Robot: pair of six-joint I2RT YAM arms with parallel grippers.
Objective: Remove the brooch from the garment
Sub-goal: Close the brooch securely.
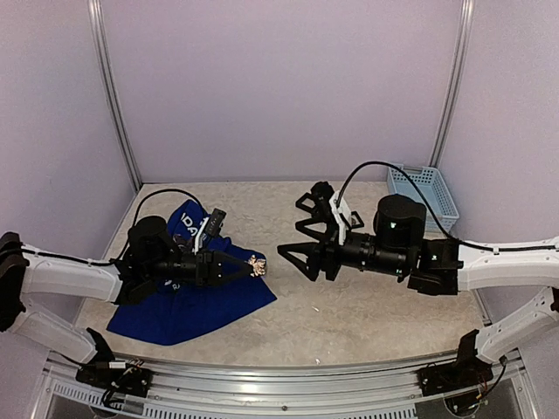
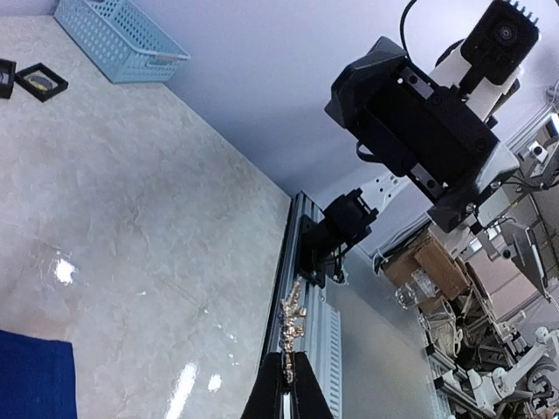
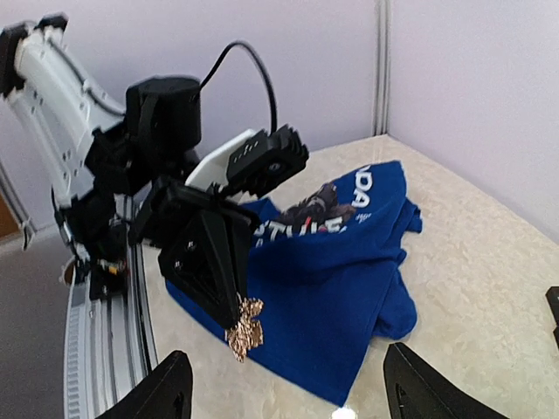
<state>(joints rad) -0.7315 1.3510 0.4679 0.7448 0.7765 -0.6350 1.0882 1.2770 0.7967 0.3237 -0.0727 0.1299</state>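
Observation:
The garment (image 1: 188, 301), a royal-blue T-shirt with white lettering, lies crumpled on the table's left side; it also shows in the right wrist view (image 3: 349, 271) and as a corner (image 2: 31, 377) in the left wrist view. My left gripper (image 1: 248, 269) is shut on the brooch (image 1: 258, 264), a small gold ornament held just past the shirt's right edge. The brooch (image 2: 292, 321) sticks out beyond the closed tips (image 2: 286, 384) with no cloth on it. My right gripper (image 1: 290, 229) stands open facing the brooch (image 3: 245, 329), its fingers (image 3: 175, 375) spread wide on either side and not touching it.
A light-blue basket (image 1: 424, 196) stands at the back right corner, seen too in the left wrist view (image 2: 118, 39). Two small black square frames (image 2: 41, 80) lie on the table near it. An aluminium rail (image 1: 262, 384) runs along the near edge.

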